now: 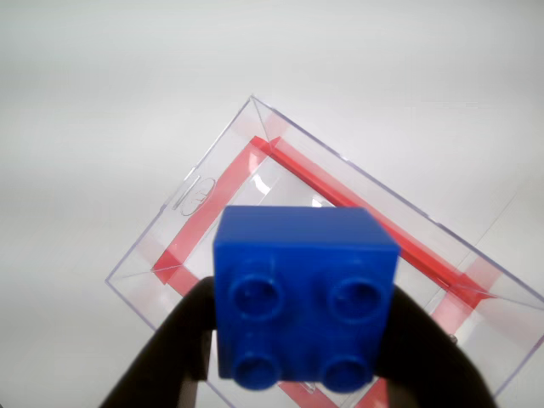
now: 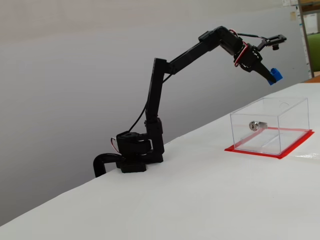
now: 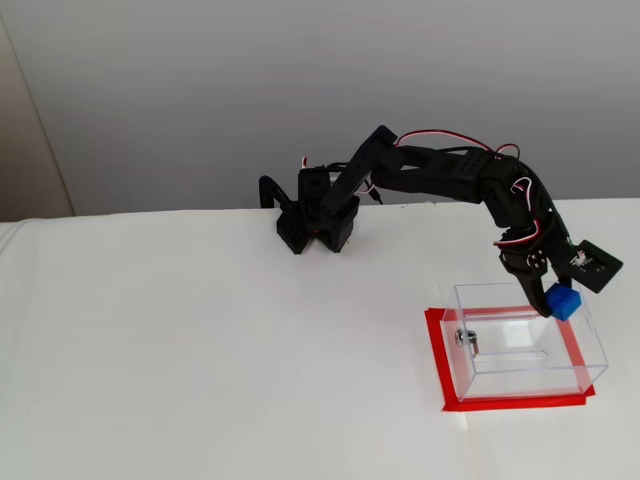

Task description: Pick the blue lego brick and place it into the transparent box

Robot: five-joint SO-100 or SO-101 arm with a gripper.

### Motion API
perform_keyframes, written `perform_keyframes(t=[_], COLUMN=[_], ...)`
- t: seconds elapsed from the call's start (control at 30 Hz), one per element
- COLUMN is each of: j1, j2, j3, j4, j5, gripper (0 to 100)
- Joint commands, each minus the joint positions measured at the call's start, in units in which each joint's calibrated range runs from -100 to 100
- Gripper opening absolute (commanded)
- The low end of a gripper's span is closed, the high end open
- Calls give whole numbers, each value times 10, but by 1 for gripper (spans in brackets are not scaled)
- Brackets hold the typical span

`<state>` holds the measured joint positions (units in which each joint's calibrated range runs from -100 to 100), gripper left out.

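Wrist view puts the brick [image 1: 306, 293] right in front of you: four studs face the camera, and the black gripper [image 1: 302, 340] is clamped on it from both sides, one finger [image 1: 174, 348] on the left and the other on the right. Behind it lies the open box [image 1: 204, 191], turned at an angle, its red base showing through the clear walls.

From a fixed view at the side, you see the arm [image 2: 157, 95] stretched out over the white table [image 2: 200, 200], with the gripper [image 2: 270, 76] holding the brick [image 2: 274, 75] in the air, above the box [image 2: 290, 130] and clear of its rim. A silver lock [image 2: 255, 125] sits on the box wall that faces this camera.

From a fixed view higher up, your brick [image 3: 564, 301] sits at the box's [image 3: 520, 375] far right corner, in the gripper [image 3: 555, 300]. Whether it lies over the opening or just outside the far wall, you cannot tell from this angle. The lock [image 3: 465, 338] shows on the left wall here.
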<state>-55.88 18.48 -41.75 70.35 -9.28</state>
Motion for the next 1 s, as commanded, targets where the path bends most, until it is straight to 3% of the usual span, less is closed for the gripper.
perform_keyframes(t=[0.0,0.5,0.7,0.97], j1=[-5,-5,-5,-4], j2=[-9,-9,-9,-10], j3=[-21,-21,-21,-21], j4=[9,12,12,12], j5=[3,3,3,2], gripper=[17,18,33,34])
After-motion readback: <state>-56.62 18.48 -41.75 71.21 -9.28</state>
